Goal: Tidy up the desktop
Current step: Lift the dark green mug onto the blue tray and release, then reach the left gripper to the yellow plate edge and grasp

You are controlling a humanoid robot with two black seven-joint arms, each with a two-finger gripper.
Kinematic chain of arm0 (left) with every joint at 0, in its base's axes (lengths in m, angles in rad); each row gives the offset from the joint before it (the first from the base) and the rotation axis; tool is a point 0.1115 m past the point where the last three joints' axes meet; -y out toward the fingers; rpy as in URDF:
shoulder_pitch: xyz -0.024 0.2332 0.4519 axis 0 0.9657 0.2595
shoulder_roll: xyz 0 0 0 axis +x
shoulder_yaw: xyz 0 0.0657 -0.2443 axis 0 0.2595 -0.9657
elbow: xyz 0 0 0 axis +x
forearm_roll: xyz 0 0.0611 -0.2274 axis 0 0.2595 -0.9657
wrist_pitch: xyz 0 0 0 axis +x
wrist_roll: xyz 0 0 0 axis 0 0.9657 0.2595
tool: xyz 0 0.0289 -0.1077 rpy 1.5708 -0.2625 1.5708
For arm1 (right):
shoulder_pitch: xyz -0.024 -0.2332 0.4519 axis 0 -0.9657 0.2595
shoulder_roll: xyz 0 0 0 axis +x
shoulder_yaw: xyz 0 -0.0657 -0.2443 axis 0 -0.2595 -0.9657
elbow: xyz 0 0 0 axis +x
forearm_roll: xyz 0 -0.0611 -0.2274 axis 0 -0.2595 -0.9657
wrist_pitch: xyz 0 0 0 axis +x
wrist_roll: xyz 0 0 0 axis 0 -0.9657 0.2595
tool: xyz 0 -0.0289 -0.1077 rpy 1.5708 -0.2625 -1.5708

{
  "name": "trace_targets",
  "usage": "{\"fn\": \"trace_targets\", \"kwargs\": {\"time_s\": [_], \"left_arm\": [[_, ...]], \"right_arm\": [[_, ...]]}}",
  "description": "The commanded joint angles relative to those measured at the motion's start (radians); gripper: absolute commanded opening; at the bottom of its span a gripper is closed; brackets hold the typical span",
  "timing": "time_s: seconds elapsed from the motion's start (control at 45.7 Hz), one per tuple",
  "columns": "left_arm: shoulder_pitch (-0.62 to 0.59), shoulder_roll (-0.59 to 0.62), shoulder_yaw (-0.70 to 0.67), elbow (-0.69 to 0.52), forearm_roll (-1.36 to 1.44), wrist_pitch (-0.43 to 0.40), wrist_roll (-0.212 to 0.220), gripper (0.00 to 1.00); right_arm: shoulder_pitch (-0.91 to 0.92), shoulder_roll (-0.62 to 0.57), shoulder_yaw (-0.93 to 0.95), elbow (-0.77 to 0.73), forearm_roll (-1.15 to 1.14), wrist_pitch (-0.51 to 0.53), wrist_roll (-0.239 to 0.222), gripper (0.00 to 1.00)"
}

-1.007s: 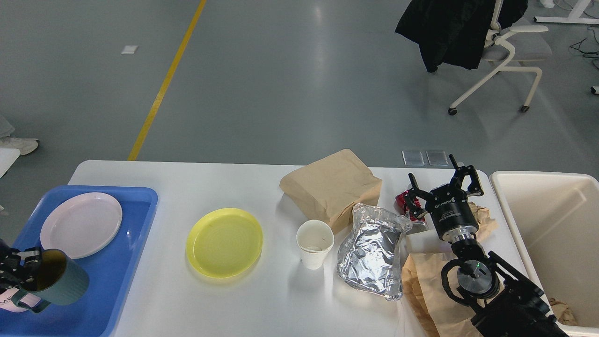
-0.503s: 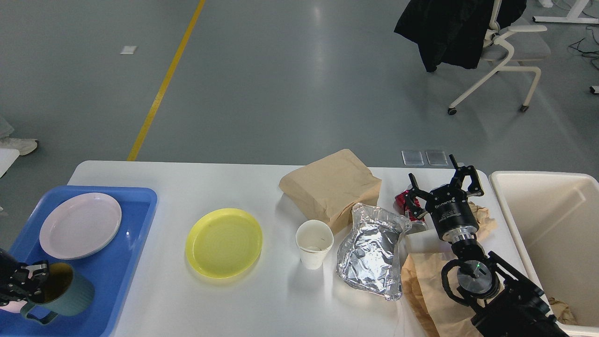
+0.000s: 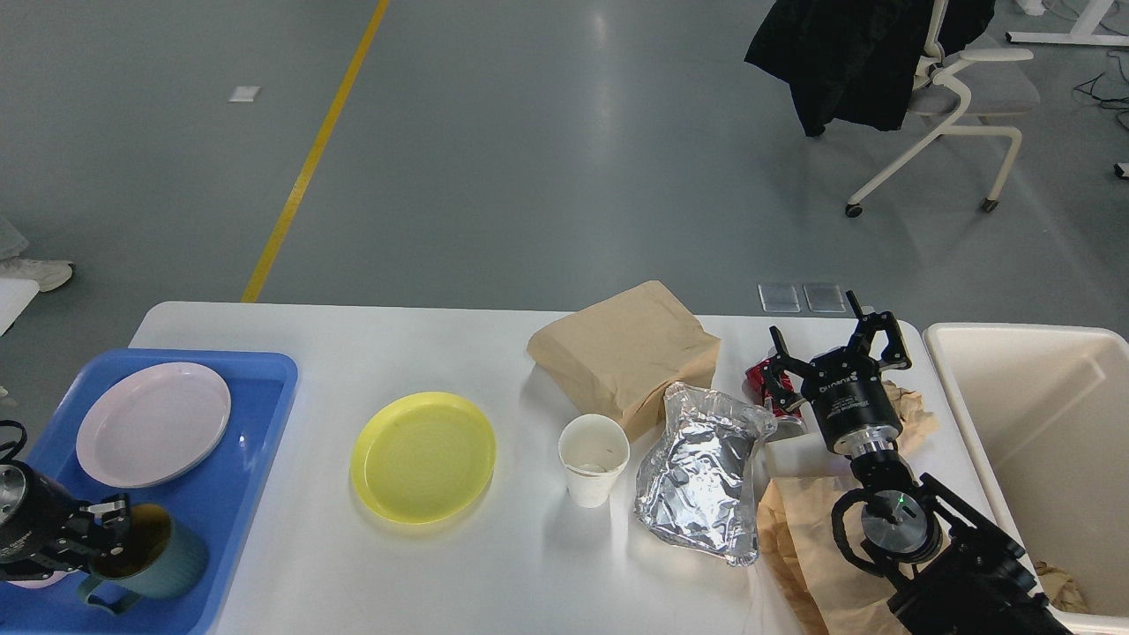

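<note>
Desk (image 3: 291, 564): the large white rounded top fills the lower half of the view; it is rigid and fixed, not a thing to lift, and it gets tidied item by item.
Cream bin (image 3: 1041, 441): stands at the desk's right edge, stiff plastic, open-topped, crumpled paper in its near corner.
Blue tray (image 3: 238, 494): sits on the desk's left end and carries the pink plate (image 3: 153, 423) and the mug.
Brown paper bag (image 3: 624, 353): lies at the desk's far middle; likely light and soft, best pinched at a folded edge.
Foil bag (image 3: 701, 476): lies crumpled just beside the paper cup; probably light, slippery and easily crushed, so a crease gives the best hold.
Yellow plate (image 3: 423, 456): lies flat on the bare desk; stiff and shallow, to be taken by the rim.
Paper cup (image 3: 594, 459): stands upright; thin-walled and light, needs a gentle grip at the lip.
Teal mug (image 3: 148, 556): rests in the tray's near part; hard, heavier than the paper things.
Left gripper (image 3: 99, 534): jaws opening at the mug's rim.
Right gripper (image 3: 833, 346): jaws apart, empty, hovering beside the red can (image 3: 766, 381).
</note>
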Motion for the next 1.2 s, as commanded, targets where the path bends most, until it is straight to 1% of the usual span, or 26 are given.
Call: {"fn": "trace_targets", "kwargs": {"time_s": [0.0,0.219,0.438,0.635,0.722,0.766,0.81,0.876,0.941,1.007,1.073,1.116,1.182], "left_arm": [[0.011,-0.006,0.002,-0.001,0.0,0.02,0.007,0.88],[0.009,0.0,0.006,-0.001,0.001,0.017,0.009,0.92],[-0.003,0.016,0.009,-0.004,0.001,-0.001,0.012,0.92],[-0.034,0.03,0.026,-0.016,0.001,-0.009,0.009,0.92],[-0.09,0.03,0.077,-0.051,0.0,-0.01,0.002,0.92],[-0.146,0.03,0.12,-0.093,-0.002,-0.01,0.001,0.92],[-0.227,0.03,0.184,-0.146,-0.007,-0.007,0.001,0.92],[-0.391,0.019,0.302,-0.246,-0.028,-0.007,0.004,0.92],[-0.582,-0.013,0.429,-0.362,-0.072,-0.006,0.002,0.92],[-0.789,-0.084,0.561,-0.468,-0.141,-0.006,0.002,0.92],[-0.971,-0.165,0.661,-0.563,-0.21,-0.006,-0.002,0.92],[-1.06,-0.235,0.707,-0.62,-0.252,-0.006,-0.004,0.92],[-1.14,-0.344,0.72,-0.688,-0.322,-0.009,-0.008,0.92]], "right_arm": [[0.0,0.0,0.0,0.0,0.0,0.0,0.001,1.0],[0.0,0.0,0.0,-0.001,0.0,0.0,0.001,1.0],[0.0,0.0,0.0,0.0,0.0,0.0,0.001,1.0],[0.0,0.0,0.0,0.0,0.0,0.0,0.001,1.0],[0.0,0.0,0.0,-0.001,0.0,0.0,0.001,1.0],[0.0,0.0,0.0,-0.001,0.0,0.0,0.001,1.0],[0.0,0.0,0.0,-0.001,0.0,0.0,0.001,1.0],[0.0,0.0,0.0,-0.001,0.0,0.0,0.001,1.0],[0.0,0.0,0.0,-0.001,0.0,0.0,0.001,1.0],[0.0,0.0,0.0,-0.001,0.0,0.0,0.001,1.0],[0.0,0.0,0.0,-0.001,0.0,0.0,0.001,1.0],[0.0,0.0,0.0,-0.001,0.0,0.0,0.001,1.0],[0.0,0.0,0.0,-0.001,0.0,0.0,0.001,1.0]]}}
